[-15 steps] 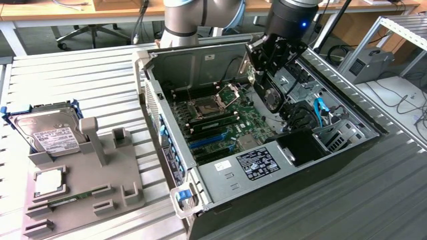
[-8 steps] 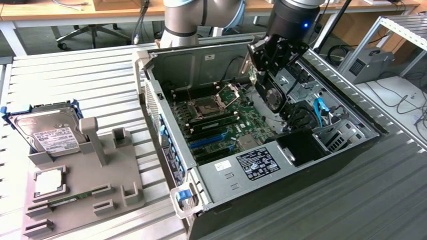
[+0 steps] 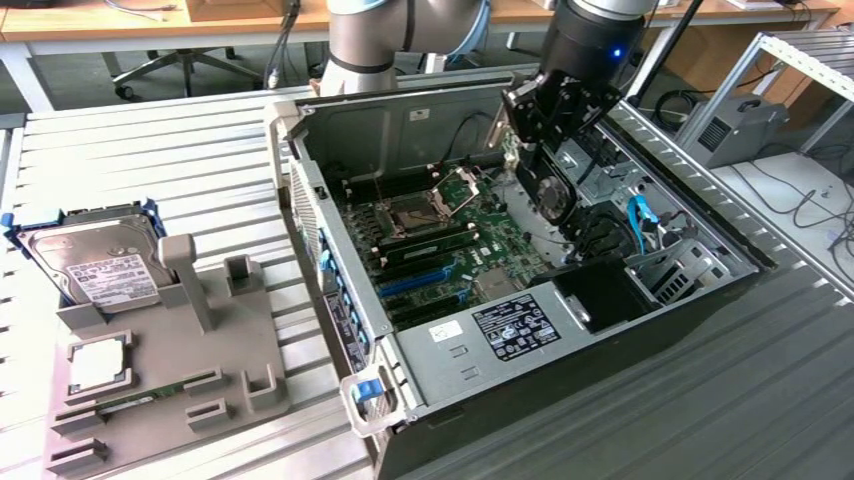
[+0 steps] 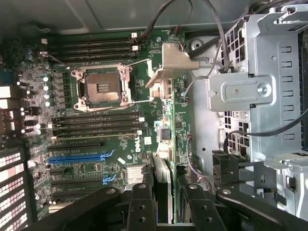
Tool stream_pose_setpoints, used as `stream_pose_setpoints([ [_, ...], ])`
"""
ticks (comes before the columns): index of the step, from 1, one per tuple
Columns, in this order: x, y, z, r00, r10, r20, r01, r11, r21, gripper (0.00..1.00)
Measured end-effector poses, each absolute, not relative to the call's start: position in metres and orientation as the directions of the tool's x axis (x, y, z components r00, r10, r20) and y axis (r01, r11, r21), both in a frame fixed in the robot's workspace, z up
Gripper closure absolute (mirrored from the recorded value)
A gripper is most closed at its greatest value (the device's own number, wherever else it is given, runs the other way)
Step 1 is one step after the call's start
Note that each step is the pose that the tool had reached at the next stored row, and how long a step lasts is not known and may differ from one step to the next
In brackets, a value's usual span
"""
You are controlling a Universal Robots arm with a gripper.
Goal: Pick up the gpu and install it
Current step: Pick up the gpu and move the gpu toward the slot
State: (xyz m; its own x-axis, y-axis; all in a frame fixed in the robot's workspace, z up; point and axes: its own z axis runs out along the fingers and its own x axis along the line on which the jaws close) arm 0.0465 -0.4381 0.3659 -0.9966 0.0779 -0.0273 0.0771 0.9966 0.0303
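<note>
A robot arm's gripper (image 3: 531, 148) hangs over an open computer case (image 3: 454, 375). It is clenched on the gpu (image 3: 550, 195), a dark card held on edge beside the motherboard (image 3: 427, 240). In the exterior view, the card sits toward one o'clock of the case's middle. A hard drive (image 3: 100, 265) rests on a gray stand (image 3: 200, 390) at nine o'clock, well apart.

Before you, a ribbed metal table (image 3: 134, 160), on it the open computer case (image 3: 601, 390) on its side toward the exterior view's right, your grey parts holder (image 3: 247, 345) flat just beside it, leftward.
</note>
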Motion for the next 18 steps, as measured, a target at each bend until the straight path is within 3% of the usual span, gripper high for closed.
stream_pose_setpoints([
  [18, 0.062, -0.425, 0.360, -0.997, 0.078, -0.027, 0.077, 0.997, 0.028, 0.71],
])
